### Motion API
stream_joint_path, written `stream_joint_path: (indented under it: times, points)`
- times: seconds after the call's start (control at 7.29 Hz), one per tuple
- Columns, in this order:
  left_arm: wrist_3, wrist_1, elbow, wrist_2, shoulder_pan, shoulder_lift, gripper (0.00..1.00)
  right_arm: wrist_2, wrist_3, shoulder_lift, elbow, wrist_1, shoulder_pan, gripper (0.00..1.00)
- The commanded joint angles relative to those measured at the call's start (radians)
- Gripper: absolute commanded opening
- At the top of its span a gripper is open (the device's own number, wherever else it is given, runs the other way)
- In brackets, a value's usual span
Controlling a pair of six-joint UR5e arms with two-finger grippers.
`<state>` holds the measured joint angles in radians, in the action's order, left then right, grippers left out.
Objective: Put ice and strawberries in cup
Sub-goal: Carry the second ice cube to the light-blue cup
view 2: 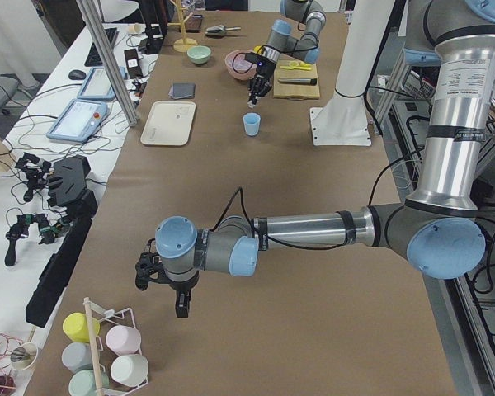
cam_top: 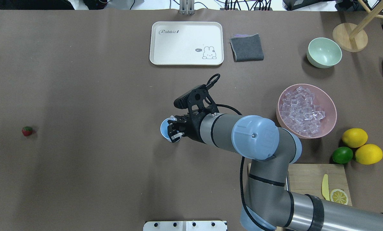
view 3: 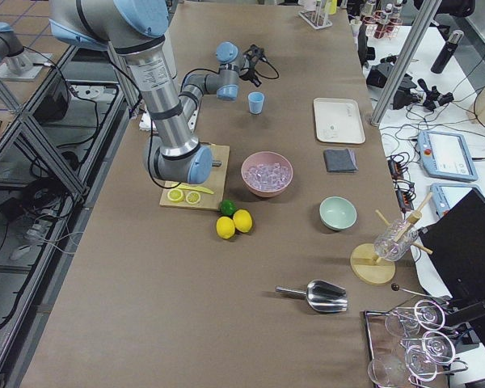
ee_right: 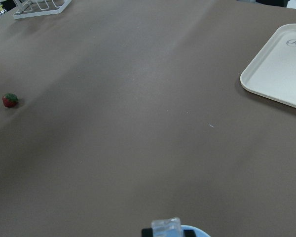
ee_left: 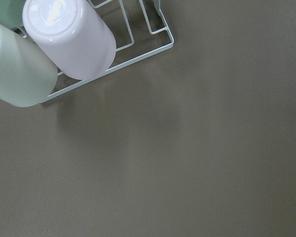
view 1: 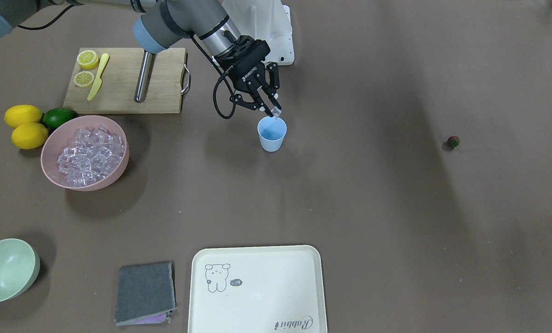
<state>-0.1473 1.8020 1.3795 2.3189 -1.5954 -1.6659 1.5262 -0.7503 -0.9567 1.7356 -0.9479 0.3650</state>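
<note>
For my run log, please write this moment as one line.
right gripper: shut on ice cube above cup | left gripper: state unclear | strawberry: on table, apart from cup

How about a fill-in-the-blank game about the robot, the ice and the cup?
1. The right gripper holds an ice cube just above the light ____ cup.
2. The rest of the ice is piled in the ____ bowl.
3. The strawberry is not in the cup; it lies by itself on the ____.

Missing words: blue; pink; table.
</note>
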Motion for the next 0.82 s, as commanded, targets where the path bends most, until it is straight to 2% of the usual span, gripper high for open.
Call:
stream_joint_path:
  times: [0.0,0.41,0.55,0.69]
  points:
    - [0.000,-0.001,-0.005,-0.001,0.000,0.000,0.98,-0.006,0.002,0.023,-0.053,0.001,0.008,0.00]
    - [0.000,0.000,-0.016,-0.003,0.000,-0.002,0.98,-0.005,0.002,0.023,-0.079,0.003,0.019,0.00]
    - [-0.001,0.000,-0.016,-0.004,0.000,-0.002,0.98,-0.005,0.002,0.023,-0.079,0.004,0.017,0.15]
    - [-0.002,0.000,-0.016,-0.004,0.000,-0.002,0.98,0.005,0.002,0.020,-0.079,0.007,0.019,0.44]
